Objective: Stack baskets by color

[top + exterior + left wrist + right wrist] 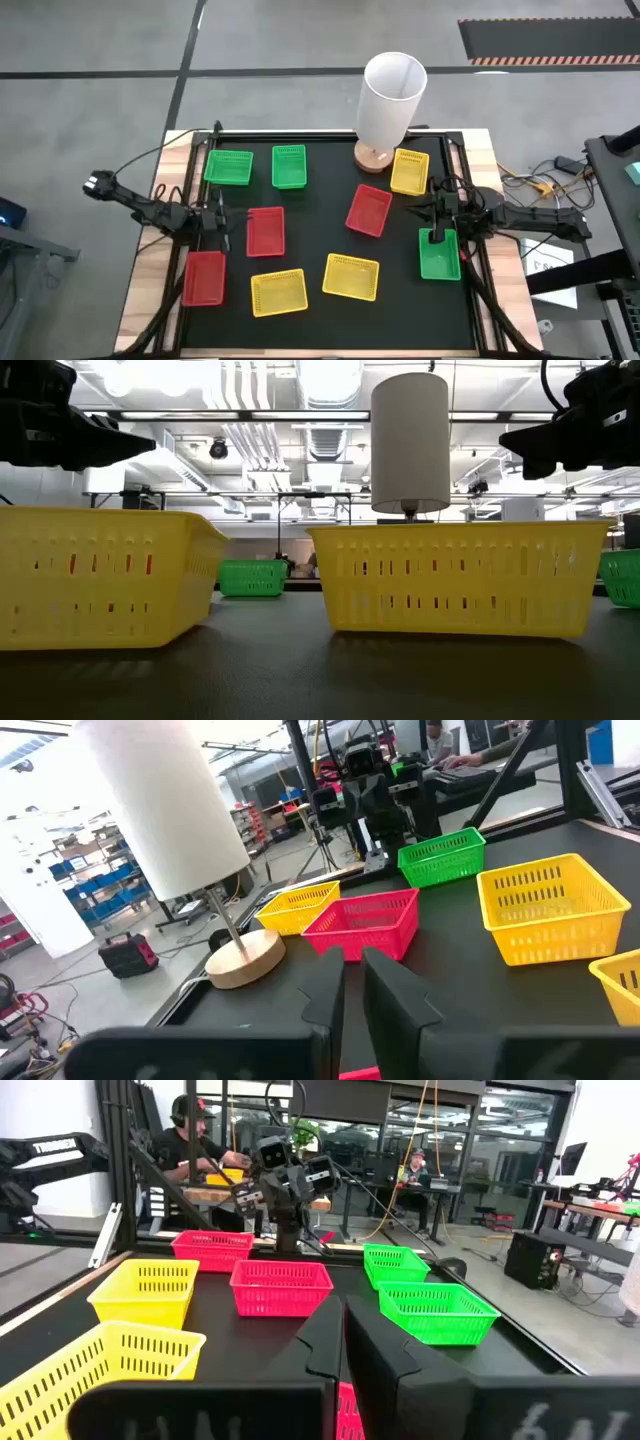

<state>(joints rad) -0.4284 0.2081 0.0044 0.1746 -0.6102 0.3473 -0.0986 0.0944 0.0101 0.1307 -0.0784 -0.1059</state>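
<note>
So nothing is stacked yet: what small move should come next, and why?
Probably lower the left gripper, now shut, toward the red basket beside it and open to grasp. All nine lie single, and another red basket sits close by to stack onto.

Both arms were dark, slender and jointed, each trailing thin black cables (looped loosely at the wrists). The left gripper (352,990) and right gripper (338,1342) had blocky, angular matte-black fingers.
</note>
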